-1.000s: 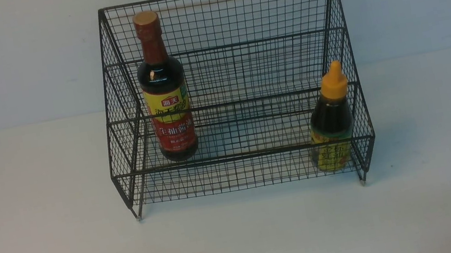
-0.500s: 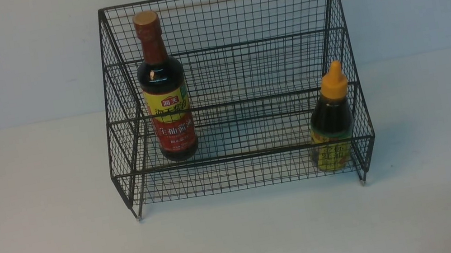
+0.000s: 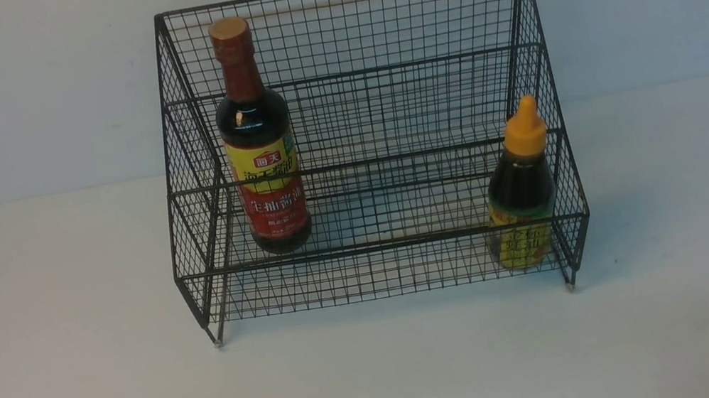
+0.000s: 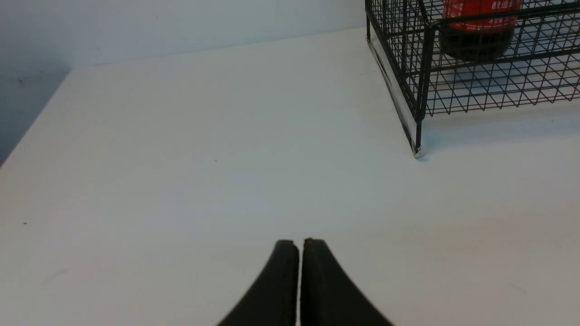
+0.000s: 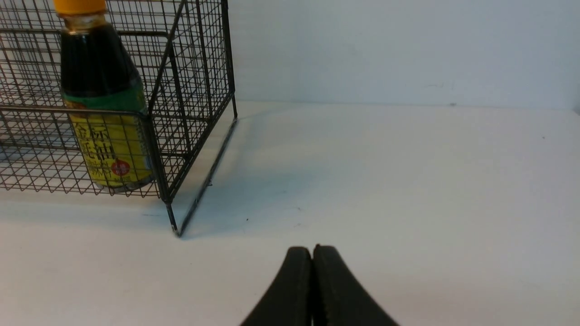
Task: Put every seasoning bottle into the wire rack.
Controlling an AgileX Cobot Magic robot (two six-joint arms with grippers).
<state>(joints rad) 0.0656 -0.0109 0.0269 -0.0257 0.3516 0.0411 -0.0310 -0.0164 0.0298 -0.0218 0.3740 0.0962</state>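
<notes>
Nothing has changed over the last second: the front view matches the two earlier ones, with no shift in bottle, rack or arm. That stillness suggests the work is finished and the arms are parked.

Both bottles are in the rack (image 3: 364,147). The tall bottle (image 3: 258,139) stands upright at about 9 o'clock from the rack's middle, on the upper tier near the left side wall. The short bottle (image 3: 520,189) stands upright at about 4 o'clock, in the lower front tier, tucked into the right front corner — the right wrist view shows it just behind the corner post.

The left gripper (image 4: 299,244) has its jaws pressed together and holds nothing; it hangs over bare table (image 3: 68,384), well apart from the rack's left front foot. The right gripper (image 5: 311,251) is likewise closed and empty, over bare table off the rack's right front corner.

Judged from this, each bottle is placed and free of any grip — the task looks complete, with no further move called for.
</notes>
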